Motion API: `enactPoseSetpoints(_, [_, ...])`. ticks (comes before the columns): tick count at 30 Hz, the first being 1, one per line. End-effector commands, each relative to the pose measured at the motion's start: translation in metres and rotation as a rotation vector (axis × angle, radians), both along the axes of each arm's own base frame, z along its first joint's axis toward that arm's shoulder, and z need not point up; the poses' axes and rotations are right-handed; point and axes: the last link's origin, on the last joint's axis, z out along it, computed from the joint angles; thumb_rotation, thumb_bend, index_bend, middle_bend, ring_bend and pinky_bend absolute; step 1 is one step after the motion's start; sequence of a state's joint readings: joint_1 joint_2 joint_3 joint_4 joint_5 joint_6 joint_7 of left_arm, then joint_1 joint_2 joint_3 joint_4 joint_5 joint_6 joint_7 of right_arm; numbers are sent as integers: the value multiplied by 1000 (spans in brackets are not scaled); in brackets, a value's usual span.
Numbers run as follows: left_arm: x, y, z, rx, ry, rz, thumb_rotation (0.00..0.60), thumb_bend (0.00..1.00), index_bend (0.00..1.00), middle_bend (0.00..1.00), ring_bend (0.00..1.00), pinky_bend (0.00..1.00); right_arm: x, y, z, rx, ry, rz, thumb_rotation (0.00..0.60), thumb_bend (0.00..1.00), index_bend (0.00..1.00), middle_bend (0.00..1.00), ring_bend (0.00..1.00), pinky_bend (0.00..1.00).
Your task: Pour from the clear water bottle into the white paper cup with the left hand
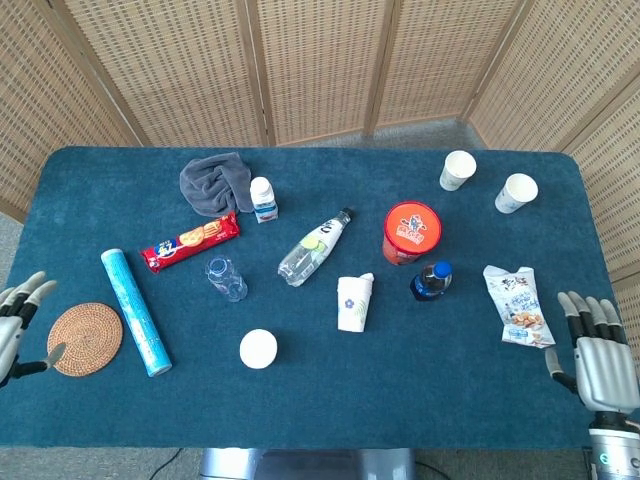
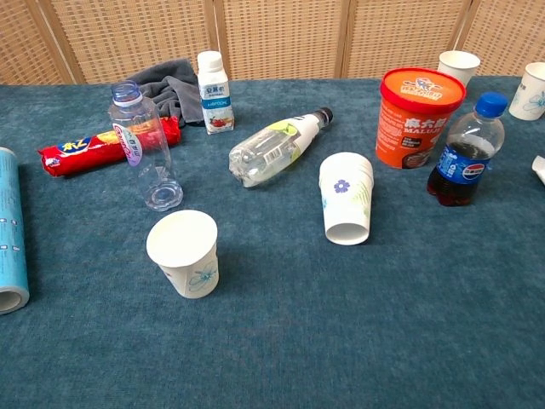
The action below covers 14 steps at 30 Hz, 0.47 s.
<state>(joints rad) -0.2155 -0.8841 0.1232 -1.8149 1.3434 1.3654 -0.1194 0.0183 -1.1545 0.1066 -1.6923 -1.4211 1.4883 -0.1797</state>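
Note:
The clear water bottle (image 1: 226,277) (image 2: 144,146) stands upright and uncapped on the blue table, left of centre. In front of it stands the white paper cup (image 1: 258,349) (image 2: 185,253), upright with its mouth open. My left hand (image 1: 14,325) is at the far left edge of the head view, off the table, fingers spread and empty, far from the bottle. At the lower right corner my right hand (image 1: 594,349) hangs over the table edge, fingers apart and holding nothing. Neither hand shows in the chest view.
Around the bottle lie a red biscuit pack (image 1: 190,240), a blue tube (image 1: 135,312), a woven coaster (image 1: 85,338), a grey cloth (image 1: 215,182) and a small milk bottle (image 1: 263,200). Further right are a lying bottle (image 1: 314,246), stacked cups (image 1: 354,303), an orange tub (image 1: 411,232), a cola bottle (image 1: 432,281) and a snack bag (image 1: 518,305).

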Motion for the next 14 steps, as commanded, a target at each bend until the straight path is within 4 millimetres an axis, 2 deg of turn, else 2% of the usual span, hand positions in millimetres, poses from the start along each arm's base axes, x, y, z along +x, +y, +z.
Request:
enactPoseSetpoints(1, [-2,-10,5,24,15,31,574,375,79,19,0,60,-2,0,2,-8,-1,-2,600,456,0,29,0,0])
enactPoseSetpoints(14, [6,-5,1,48,31,-19,579,376,80,27,0,47,-4,0,3,-1,-24,-5,600,452,0,29,0,0])
